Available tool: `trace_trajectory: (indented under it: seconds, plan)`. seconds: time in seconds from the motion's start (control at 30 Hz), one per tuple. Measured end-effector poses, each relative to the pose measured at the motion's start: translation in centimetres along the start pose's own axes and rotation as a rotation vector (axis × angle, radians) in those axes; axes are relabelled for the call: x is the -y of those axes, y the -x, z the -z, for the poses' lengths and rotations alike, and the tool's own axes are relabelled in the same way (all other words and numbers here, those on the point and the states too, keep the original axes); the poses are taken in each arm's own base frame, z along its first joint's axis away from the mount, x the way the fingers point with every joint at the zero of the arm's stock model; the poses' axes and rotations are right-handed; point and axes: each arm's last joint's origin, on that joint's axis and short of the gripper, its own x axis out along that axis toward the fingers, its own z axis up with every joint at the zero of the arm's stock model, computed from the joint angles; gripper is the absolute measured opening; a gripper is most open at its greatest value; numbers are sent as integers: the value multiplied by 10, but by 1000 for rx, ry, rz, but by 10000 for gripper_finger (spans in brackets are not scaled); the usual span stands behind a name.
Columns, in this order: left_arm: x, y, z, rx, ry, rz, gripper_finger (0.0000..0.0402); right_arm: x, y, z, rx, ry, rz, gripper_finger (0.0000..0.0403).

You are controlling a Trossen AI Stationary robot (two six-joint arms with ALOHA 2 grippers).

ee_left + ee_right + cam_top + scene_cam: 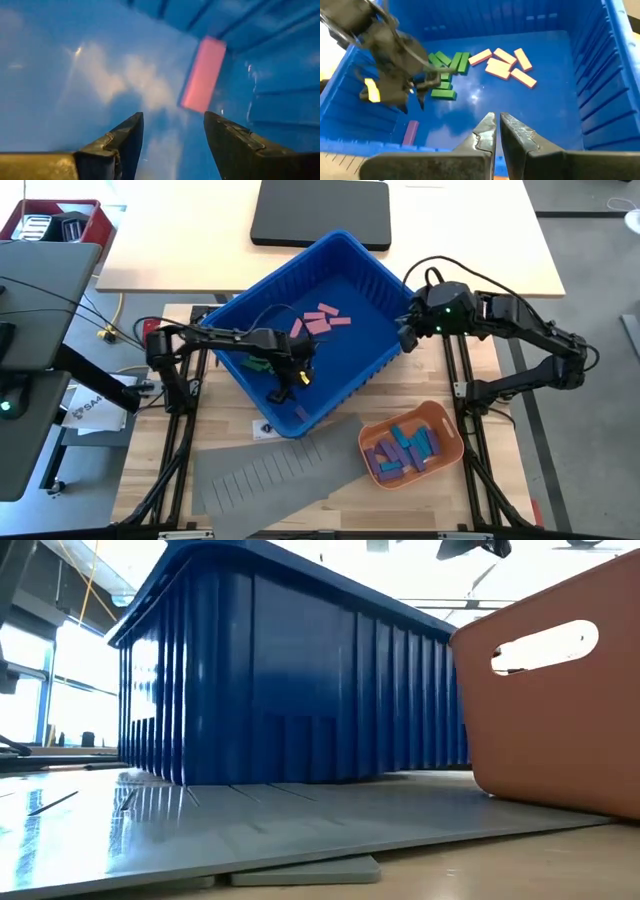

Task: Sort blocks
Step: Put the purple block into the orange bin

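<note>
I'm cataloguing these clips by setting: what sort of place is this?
Probably a robotics lab or test bench: a wooden table holding a blue bin of blocks, an orange tray, and a desk with a closed laptop.

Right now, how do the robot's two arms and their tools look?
Both arms are dark, jointed, with black cables along them. The left tool has a yellow marking on its body. The right tool has two tapered fingers with worn, greyish tips; a small green light shows on its arm.
</note>
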Motion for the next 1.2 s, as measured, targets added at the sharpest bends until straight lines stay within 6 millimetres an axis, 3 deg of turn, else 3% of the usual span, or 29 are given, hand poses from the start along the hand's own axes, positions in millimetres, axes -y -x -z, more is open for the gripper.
trace_trajectory:
  seconds: [0.3,0.53,0.97,1.2]
  plan:
    - [8,-33,-1,-84,21,76,202,10,-14,-8,6,65,91,19]
    - [23,-37,-14,-50,-35,100,202,16,-30,-13,-28,63,129,19]
    - [30,-72,-20,-63,-87,149,202,16,-36,-14,-71,117,44,19]
    - [27,-76,-22,-80,-125,67,202,15,-35,-13,-91,114,-24,19]
